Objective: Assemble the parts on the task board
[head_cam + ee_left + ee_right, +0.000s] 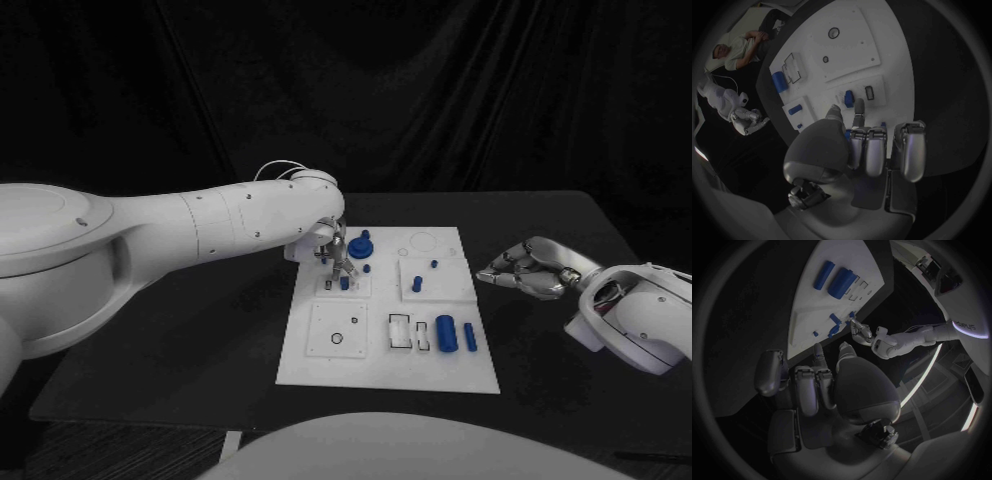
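The white task board [325, 365] lies in the middle of the table. My left hand [329, 252] hovers over its far left part, two fingertips [859, 106] pointing down beside a small blue part [343, 283] [849, 97]; I see nothing between them. A round blue knob [361, 243] stands right of the hand. Two blue cylinders [446, 335] [470, 337] lie at the near right, and small blue pegs [415, 284] stand mid-board. My right hand [524, 268] [817, 385] hangs off the board's right edge, fingers curled in, nothing visible in it.
Empty rectangular slots [400, 332] and a round hole [339, 340] sit on the board's near half, and ring outlines [426, 243] at its far right. Bare black table [188, 340] surrounds the board; its right edge runs close behind my right arm.
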